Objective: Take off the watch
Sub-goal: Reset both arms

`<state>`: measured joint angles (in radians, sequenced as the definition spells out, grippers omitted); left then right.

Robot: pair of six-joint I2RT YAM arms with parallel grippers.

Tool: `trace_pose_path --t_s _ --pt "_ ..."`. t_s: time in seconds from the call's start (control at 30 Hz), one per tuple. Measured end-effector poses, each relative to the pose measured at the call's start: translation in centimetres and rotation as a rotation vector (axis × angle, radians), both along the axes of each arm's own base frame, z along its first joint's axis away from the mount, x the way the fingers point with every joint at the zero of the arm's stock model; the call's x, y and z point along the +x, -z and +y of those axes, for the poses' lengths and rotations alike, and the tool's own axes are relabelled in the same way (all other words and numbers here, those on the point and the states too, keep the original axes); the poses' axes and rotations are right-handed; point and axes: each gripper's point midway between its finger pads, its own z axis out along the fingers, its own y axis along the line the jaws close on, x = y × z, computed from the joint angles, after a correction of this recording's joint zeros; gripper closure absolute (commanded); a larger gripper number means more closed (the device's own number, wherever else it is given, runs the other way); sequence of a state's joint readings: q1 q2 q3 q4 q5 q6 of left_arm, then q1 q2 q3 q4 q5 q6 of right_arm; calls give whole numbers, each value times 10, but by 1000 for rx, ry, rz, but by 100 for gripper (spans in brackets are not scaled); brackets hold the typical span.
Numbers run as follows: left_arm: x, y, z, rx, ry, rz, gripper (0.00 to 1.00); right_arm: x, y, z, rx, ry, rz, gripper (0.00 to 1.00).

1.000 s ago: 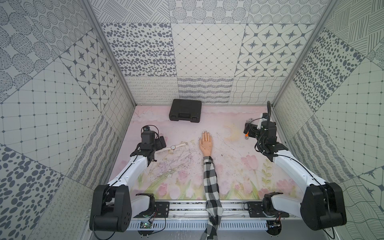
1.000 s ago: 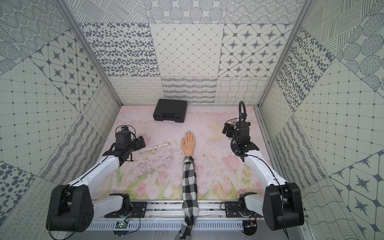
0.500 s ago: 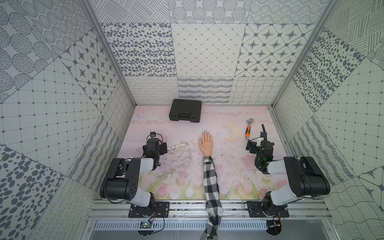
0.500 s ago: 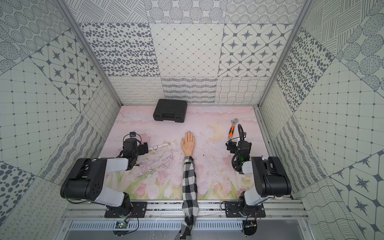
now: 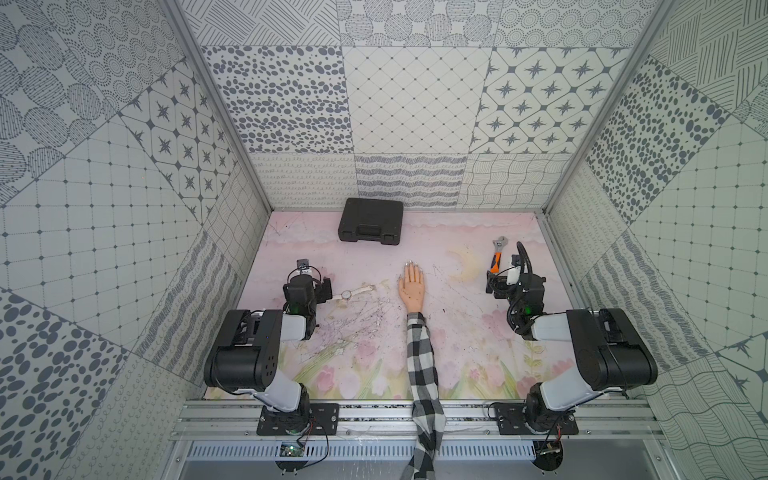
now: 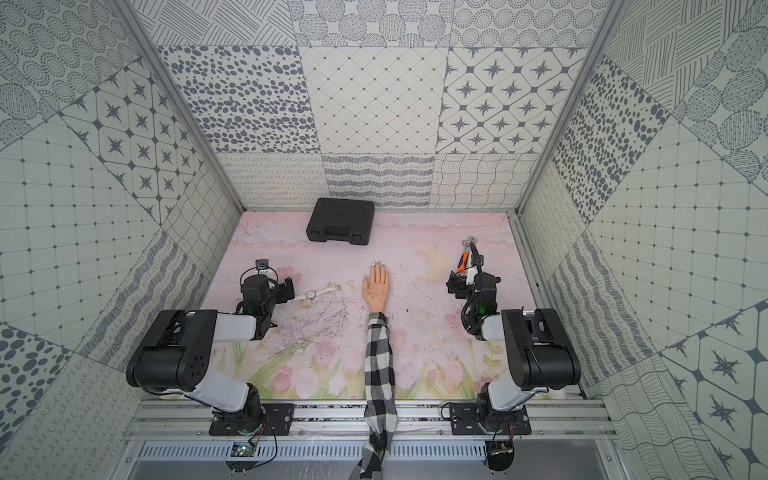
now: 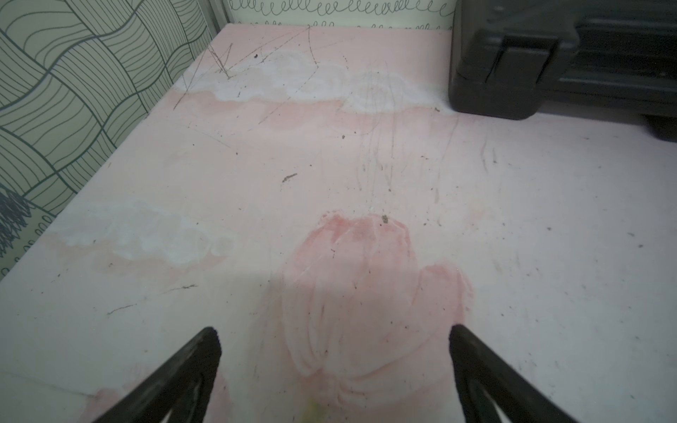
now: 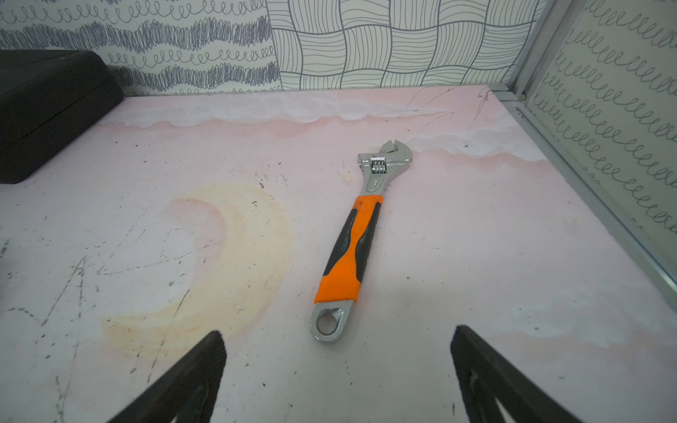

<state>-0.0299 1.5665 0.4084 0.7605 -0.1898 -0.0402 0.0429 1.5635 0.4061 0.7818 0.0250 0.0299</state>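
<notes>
Heads up, your watch [image 5: 346,294] is off the mannequin hand [image 5: 411,286] and lying flat on the pink mat [image 5: 457,332]. Its strap is stretched out, with the long axis running from just beside the left gripper [image 7: 334,329] across toward the hand, that end angled slightly to the back wall. You only get the watch in both top views. The left wrist view gives you bare mat and a corner of the black case [image 7: 513,73]. The right wrist view shows the whole orange-handled wrench [image 8: 351,249], head pointing away. Both arms sit folded back and low, with the left gripper and right gripper [image 8: 339,332] spread wide, nothing between the jaws.
</notes>
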Motion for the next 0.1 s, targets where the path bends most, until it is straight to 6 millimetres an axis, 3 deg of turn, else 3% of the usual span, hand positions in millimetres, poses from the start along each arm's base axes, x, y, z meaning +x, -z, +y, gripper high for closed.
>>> trace_pose_path --t_s 0.1 --pt "1 -2 0 3 3 -9 1 0 0 -4 15 -6 1 2"
